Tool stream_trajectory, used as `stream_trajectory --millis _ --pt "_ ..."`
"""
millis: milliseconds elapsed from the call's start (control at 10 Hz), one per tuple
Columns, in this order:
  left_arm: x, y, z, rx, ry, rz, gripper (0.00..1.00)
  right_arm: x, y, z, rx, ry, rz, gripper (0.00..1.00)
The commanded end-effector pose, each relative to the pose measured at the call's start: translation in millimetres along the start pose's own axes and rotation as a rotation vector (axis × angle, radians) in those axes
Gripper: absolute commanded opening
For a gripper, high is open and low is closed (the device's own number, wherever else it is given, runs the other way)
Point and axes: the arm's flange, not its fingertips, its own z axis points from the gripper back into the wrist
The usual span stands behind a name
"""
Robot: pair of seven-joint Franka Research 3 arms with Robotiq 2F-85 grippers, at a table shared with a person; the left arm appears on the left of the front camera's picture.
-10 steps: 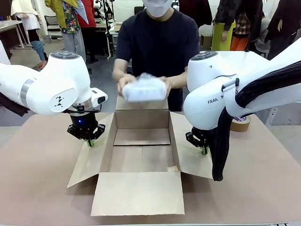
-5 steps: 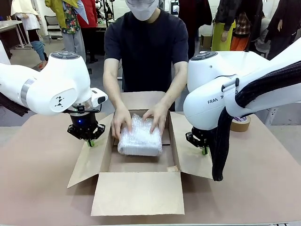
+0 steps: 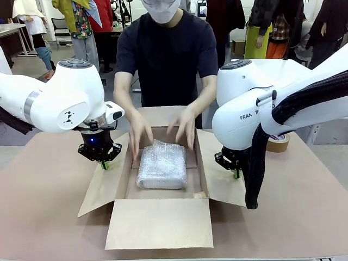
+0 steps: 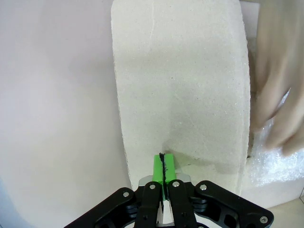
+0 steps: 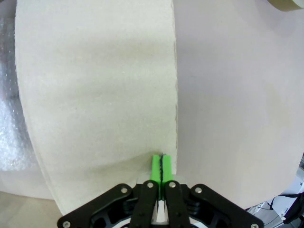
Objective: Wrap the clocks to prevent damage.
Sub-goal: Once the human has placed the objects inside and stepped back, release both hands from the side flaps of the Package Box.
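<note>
Brown table [image 3: 43, 185] in the front view carries an open box [image 3: 157, 223]. A bubble-wrapped bundle [image 3: 161, 166] lies inside, at 3 o'clock from the left gripper [image 3: 104, 165] and 9 o'clock from the right gripper [image 3: 236, 174]. A person's hands [image 3: 140, 133] hover above it.

Left wrist view: pads pressed together, empty, tips on a box flap [image 4: 180, 85], bundle at 3 o'clock.

Right wrist view: pads together on the opposite flap [image 5: 95, 85], bundle at 9 o'clock.

Setting: robotics lab. You have a left arm [image 3: 65, 100] and right arm [image 3: 255, 106] at one surface [image 3: 43, 217]; grey floor [image 3: 117, 81], chair [image 3: 61, 26], table [image 3: 10, 30] behind.
</note>
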Motion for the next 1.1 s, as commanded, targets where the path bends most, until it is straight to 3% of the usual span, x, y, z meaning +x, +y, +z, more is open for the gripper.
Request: stream_trajectory --millis 0,700,800,1000 --pt "-2 -2 -1 0.002 0.001 -0.006 0.01 0 -1 0 -0.002 0.001 -0.002 0.01" --pt "0 0 0 0.0 0.0 0.0 0.01 0 0 0 0.0 0.0 0.0 0.01" --pt "6 7 18 -0.016 -0.01 -0.022 0.01 -1 -5 14 -0.028 -0.025 0.022 0.01" --pt "6 27 99 -0.1 -0.085 -0.099 0.01 -17 -27 88 -0.027 -0.179 0.078 0.01"
